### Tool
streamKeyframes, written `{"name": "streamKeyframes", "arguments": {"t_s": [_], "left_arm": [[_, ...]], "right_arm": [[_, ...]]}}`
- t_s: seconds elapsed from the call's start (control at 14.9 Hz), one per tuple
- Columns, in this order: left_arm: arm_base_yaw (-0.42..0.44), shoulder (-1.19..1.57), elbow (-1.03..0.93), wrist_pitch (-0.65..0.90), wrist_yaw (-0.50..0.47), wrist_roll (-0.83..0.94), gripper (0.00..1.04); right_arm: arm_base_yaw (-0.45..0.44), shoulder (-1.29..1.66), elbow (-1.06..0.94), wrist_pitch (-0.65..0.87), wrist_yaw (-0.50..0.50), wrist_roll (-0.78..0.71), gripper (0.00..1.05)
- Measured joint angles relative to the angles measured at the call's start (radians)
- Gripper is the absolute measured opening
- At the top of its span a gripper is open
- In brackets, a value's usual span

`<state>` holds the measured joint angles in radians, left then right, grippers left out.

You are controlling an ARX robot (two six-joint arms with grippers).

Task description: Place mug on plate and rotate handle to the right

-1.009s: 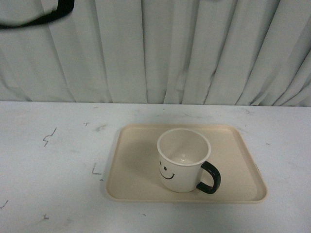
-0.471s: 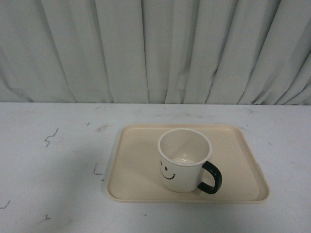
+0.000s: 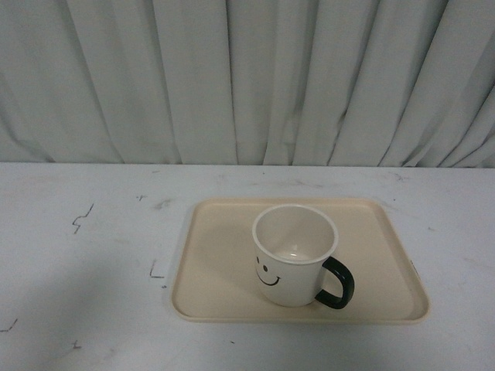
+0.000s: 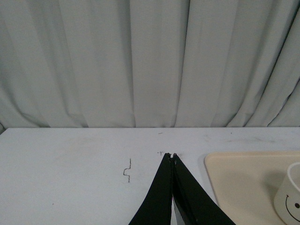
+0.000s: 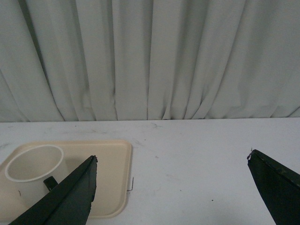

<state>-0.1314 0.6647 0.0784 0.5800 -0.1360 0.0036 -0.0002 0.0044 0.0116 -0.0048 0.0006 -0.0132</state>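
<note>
The cream-white mug (image 3: 292, 255) with its black smiley face stands upright on the beige plate (image 3: 216, 255) in the front view. Its black handle (image 3: 336, 283) points to the right and a little toward me. Neither gripper shows in the front view. In the left wrist view my left gripper (image 4: 171, 156) is shut and empty over bare table, left of the plate (image 4: 239, 178); the mug's edge (image 4: 289, 199) shows at the frame's side. In the right wrist view my right gripper (image 5: 172, 157) is wide open and empty, to the right of the plate (image 5: 112, 173) and mug (image 5: 33, 166).
The white table (image 3: 85, 263) bears small dark marks (image 3: 80, 219) left of the plate. A pale pleated curtain (image 3: 247, 77) hangs behind the table's far edge.
A dark arm part at the upper left of the front view one second ago has left the frame. The mug and plate have stayed put.
</note>
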Motion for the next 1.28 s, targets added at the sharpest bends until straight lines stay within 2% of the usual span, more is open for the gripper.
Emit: {"name": "streamKeyframes", "arguments": {"t_s": [0.13, 0.2, 0.27, 0.67, 1.14, 1.28], "left_arm": [[0.031, -0.079, -0.024, -0.060, 0.033, 0.000, 0.02], [0.107, -0.126, -0.035, -0.096, 0.119, 0.000, 0.02], [0.139, -0.141, -0.065, -0.045, 0.118, -0.003, 0.02], [0.129, -0.331, -0.068, -0.251, 0.136, -0.002, 0.02], [0.129, -0.476, -0.068, -0.393, 0.136, -0.002, 0.02], [0.129, -0.657, -0.067, -0.583, 0.136, -0.002, 0.02]], "right_arm": [[0.000, 0.000, 0.000, 0.000, 0.000, 0.000, 0.98], [0.000, 0.000, 0.000, 0.000, 0.000, 0.000, 0.98], [0.000, 0.000, 0.000, 0.000, 0.001, 0.001, 0.98], [0.000, 0.000, 0.000, 0.000, 0.000, 0.002, 0.98], [0.000, 0.000, 0.000, 0.000, 0.000, 0.002, 0.98], [0.000, 0.000, 0.000, 0.000, 0.001, 0.002, 0.98]]}}
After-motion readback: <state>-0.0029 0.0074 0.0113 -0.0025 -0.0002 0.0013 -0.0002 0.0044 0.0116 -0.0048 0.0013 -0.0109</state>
